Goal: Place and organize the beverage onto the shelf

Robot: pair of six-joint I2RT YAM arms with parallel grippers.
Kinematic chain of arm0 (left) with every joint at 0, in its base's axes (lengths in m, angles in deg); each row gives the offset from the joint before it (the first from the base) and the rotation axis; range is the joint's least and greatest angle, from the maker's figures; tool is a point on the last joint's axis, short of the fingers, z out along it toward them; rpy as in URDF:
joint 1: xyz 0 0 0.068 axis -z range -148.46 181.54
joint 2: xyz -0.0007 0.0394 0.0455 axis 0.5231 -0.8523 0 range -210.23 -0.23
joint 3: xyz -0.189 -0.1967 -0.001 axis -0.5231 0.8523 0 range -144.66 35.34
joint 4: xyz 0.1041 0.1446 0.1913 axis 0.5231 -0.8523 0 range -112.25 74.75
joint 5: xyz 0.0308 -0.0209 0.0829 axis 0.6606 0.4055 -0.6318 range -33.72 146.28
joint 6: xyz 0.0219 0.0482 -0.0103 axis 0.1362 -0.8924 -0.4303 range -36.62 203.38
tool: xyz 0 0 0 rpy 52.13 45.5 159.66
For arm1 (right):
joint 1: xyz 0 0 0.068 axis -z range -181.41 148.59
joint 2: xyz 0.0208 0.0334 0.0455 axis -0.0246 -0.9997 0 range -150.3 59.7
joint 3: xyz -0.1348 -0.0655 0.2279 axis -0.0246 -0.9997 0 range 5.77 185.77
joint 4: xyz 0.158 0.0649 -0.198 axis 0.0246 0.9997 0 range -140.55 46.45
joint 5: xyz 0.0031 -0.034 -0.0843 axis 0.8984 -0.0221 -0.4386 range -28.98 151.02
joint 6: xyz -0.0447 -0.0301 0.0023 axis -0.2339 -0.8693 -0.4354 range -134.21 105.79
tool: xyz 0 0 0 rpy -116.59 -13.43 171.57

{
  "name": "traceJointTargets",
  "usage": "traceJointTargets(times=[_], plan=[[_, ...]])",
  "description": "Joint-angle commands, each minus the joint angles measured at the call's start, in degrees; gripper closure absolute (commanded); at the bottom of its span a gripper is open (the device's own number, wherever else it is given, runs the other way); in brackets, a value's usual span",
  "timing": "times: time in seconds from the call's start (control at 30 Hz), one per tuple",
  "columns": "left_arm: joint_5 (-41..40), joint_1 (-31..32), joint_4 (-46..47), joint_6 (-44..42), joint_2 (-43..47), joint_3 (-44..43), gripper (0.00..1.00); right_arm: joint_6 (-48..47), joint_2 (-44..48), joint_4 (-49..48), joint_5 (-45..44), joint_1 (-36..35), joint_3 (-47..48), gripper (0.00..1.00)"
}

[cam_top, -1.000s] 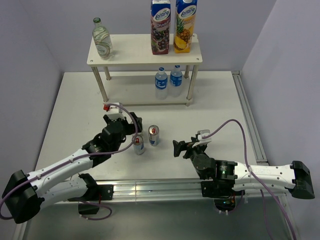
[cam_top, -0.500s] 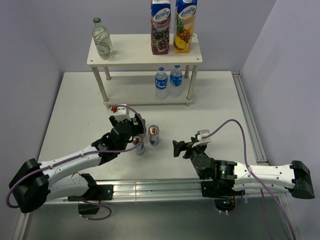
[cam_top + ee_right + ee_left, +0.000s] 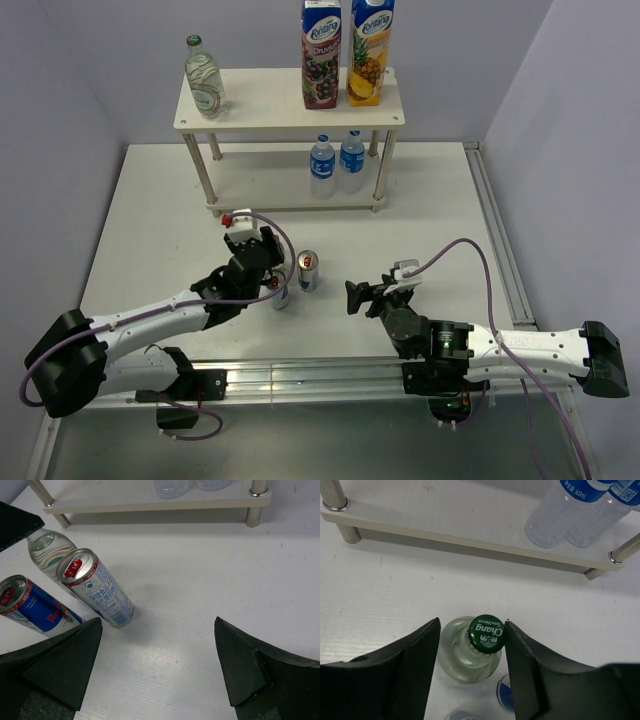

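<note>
The glass bottle (image 3: 460,656) stands upright on the worktop (image 3: 380,590), in front of the shelf (image 3: 445,510) and just beside two cans (image 3: 95,587). It is probably heavy, stiff, smooth and fragile, so the body under the shoulder is the best hold. The left claw (image 3: 472,624) flanks it closely; whether it presses I cannot tell. The right claw (image 3: 156,625) is spread, empty. The green cap (image 3: 487,634) reads "Chang Soda Water".
</note>
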Motion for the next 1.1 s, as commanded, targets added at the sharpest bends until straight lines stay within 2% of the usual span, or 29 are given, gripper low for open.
traceJointTargets(times=[0.0, 0.17, 0.33, 0.4, 0.43, 0.5, 0.53, 0.73, 0.9, 1.07], plan=[[-2.3, 0.3, 2.1, -1.0, -2.5, -1.2, 0.42, 0.5, 0.5, -1.7, -1.3, -0.3, 0.8, 0.00], [-1.7, 0.3, 3.0, -0.8, -4.2, -1.4, 0.46, 0.7, 1.1, -1.4, -1.5, -0.3, 0.7, 0.00], [-2.5, 0.5, 3.2, -1.0, -5.5, -1.5, 0.54, 0.6, 1.0, -1.4, -1.5, -0.3, 0.6, 0.00], [-3.2, 0.5, 3.2, -1.3, -5.7, -1.7, 0.65, 0.6, 0.9, -1.4, -1.5, -0.4, 0.7, 0.00], [-3.4, 0.5, 3.1, -1.4, -5.7, -1.8, 0.77, 0.6, 0.9, -1.4, -1.6, -0.4, 0.7, 0.00], [-4.4, 0.5, 2.0, -1.7, -5.9, -2.7, 0.95, 0.5, 0.9, -1.4, -1.8, -0.3, 0.7, 0.00], [-4.7, 0.6, 1.4, -1.7, -5.8, -3.2, 1.00, 0.5, 0.9, -1.5, -1.7, -0.4, 0.7, 0.00], [-5.2, 0.8, -4.9, -4.8, -1.0, -8.2, 1.00, 0.6, 1.4, -1.3, -2.0, -0.4, 0.6, 0.00], [-5.1, 0.9, -11.0, -9.2, 2.5, -16.3, 1.00, 0.5, 1.3, -1.3, -2.0, -0.3, 0.7, 0.00], [-5.3, 0.8, -12.1, -14.4, 3.8, -22.4, 1.00, 0.5, 1.7, -1.3, -2.0, -0.4, 0.6, 0.00]])
